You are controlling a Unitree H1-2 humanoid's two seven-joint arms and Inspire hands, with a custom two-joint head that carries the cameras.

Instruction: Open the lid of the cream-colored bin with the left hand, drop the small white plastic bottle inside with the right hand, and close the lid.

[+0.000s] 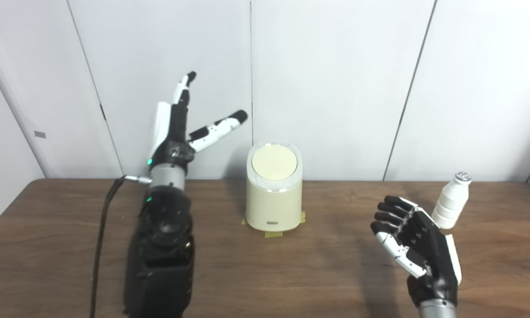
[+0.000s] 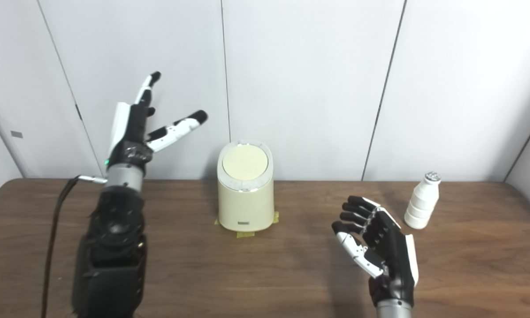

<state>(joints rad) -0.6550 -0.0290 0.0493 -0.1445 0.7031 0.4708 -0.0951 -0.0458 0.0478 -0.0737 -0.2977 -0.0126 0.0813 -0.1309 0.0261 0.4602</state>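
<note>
The cream-colored bin (image 1: pixel 274 198) stands upright at the back middle of the wooden table, its round lid (image 1: pixel 274 162) shut. The small white plastic bottle (image 1: pixel 451 201) stands upright at the right. My left hand (image 1: pixel 183 126) is raised high, left of the bin and above lid height, open with fingers spread and empty. My right hand (image 1: pixel 413 243) hovers low over the table, just left of and in front of the bottle, open with fingers curled, holding nothing. It is apart from the bottle in the right eye view (image 2: pixel 421 202).
Yellow tape (image 1: pixel 274 234) sticks out under the bin's base. A black cable (image 1: pixel 103 229) runs along the left arm. White wall panels (image 1: pixel 335 79) stand right behind the table (image 1: pixel 291 274).
</note>
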